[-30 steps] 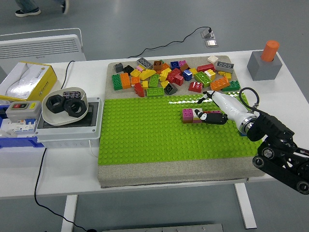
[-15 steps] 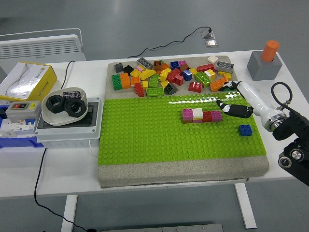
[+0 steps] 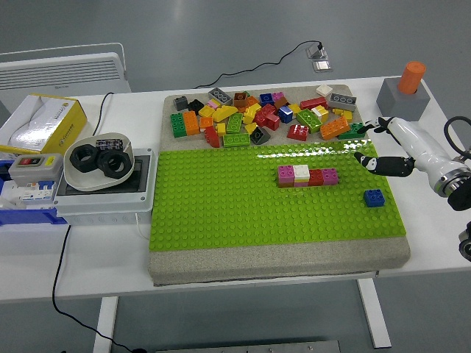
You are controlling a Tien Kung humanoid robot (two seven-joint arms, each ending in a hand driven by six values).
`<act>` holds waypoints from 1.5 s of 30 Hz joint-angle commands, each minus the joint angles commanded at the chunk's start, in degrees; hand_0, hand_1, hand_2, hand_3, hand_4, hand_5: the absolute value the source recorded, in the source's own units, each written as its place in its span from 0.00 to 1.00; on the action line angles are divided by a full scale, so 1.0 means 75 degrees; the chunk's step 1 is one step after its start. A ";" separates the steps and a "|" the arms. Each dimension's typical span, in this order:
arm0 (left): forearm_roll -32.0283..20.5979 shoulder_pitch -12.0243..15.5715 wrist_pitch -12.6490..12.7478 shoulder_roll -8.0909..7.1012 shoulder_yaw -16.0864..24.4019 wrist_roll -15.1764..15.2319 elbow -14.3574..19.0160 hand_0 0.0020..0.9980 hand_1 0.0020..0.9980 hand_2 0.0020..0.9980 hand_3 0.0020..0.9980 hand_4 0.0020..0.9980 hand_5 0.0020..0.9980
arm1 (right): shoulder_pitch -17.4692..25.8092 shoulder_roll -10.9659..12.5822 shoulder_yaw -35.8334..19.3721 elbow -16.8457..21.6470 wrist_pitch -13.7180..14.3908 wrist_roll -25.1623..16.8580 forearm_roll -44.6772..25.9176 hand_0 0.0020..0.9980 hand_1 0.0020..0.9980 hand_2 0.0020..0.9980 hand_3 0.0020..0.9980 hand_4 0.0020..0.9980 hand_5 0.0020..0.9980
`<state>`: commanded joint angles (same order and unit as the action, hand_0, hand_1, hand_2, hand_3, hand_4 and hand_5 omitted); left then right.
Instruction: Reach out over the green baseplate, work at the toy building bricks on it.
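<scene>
Although 1 brick row [image 3: 307, 176] stood assembled mid-baseplate [image 3: 221, 213], we saw our right hand [image 3: 390, 151] open and empty at its right edge, loose bricks [image 3: 257, 114] remaining.

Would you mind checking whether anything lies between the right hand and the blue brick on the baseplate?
Nothing visible does: the right hand hovers open at the baseplate's right edge, bare green studs separating it from the blue brick.

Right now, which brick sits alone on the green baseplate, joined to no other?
The blue brick near the green baseplate's right edge; the pink, white and red ones form one row.
</scene>
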<state>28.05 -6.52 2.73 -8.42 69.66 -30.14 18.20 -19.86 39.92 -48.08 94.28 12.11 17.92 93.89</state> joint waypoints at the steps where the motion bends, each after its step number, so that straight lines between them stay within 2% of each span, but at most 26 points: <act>1: 0.0006 -0.0003 -0.0002 -0.0001 0.0002 -0.0003 0.0000 0.64 0.58 0.75 0.98 1.00 1.00 | 0.0022 0.0015 -0.0026 0.0002 -0.0065 0.0073 0.0052 0.81 0.80 0.84 0.68 0.72 0.21; 7: 0.0034 -0.0028 0.0013 0.0008 0.0015 -0.0020 0.0007 0.64 0.58 0.75 0.98 1.00 1.00 | 0.0196 0.0093 -0.0281 0.0061 -0.0270 0.0277 0.0210 0.81 0.79 0.84 0.68 0.72 0.19; 13: 0.0038 -0.0023 0.0015 -0.0006 0.0024 -0.0022 0.0012 0.64 0.58 0.75 0.98 1.00 1.00 | 0.0346 0.0449 -0.0705 0.0195 -0.0327 0.0336 0.0271 0.81 0.79 0.84 0.68 0.73 0.17; 17: 0.0048 0.0006 -0.0001 -0.0025 0.0030 -0.0028 0.0014 0.64 0.57 0.75 0.98 1.00 1.00 | 0.0280 0.0598 -0.0594 0.0191 -0.0358 0.0353 0.0249 0.80 0.79 0.84 0.69 0.73 0.15; 23: -0.0010 0.0060 -0.0005 -0.0013 -0.0001 -0.0018 0.0019 0.64 0.58 0.75 0.98 1.00 1.00 | 0.0066 0.0455 -0.0132 -0.0238 -0.0533 0.0484 0.0353 0.81 0.80 0.84 0.69 0.73 0.14; 28: -0.0070 0.0107 -0.0012 0.0008 -0.0019 -0.0009 0.0020 0.64 0.58 0.75 0.98 1.00 1.00 | -0.0045 0.0394 0.0142 -0.0299 -0.0665 0.0649 0.0510 0.81 0.80 0.84 0.69 0.73 0.13; 36: -0.0129 0.0128 -0.0042 0.0031 -0.0018 -0.0008 0.0023 0.64 0.58 0.75 0.98 1.00 1.00 | -0.0123 0.0380 0.0526 -0.0126 -0.1105 0.1138 0.0775 0.82 0.81 0.84 0.69 0.73 0.13; 45: -0.0107 0.0101 -0.0054 0.0036 0.0001 -0.0018 0.0023 0.64 0.58 0.75 0.98 1.00 1.00 | -0.0145 0.0184 0.0787 -0.0488 -0.1182 0.1266 0.1014 0.83 0.81 0.86 0.69 0.74 0.13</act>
<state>27.25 -5.76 2.32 -8.15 69.67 -30.28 18.37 -20.94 41.29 -42.18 90.62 3.25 27.41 101.50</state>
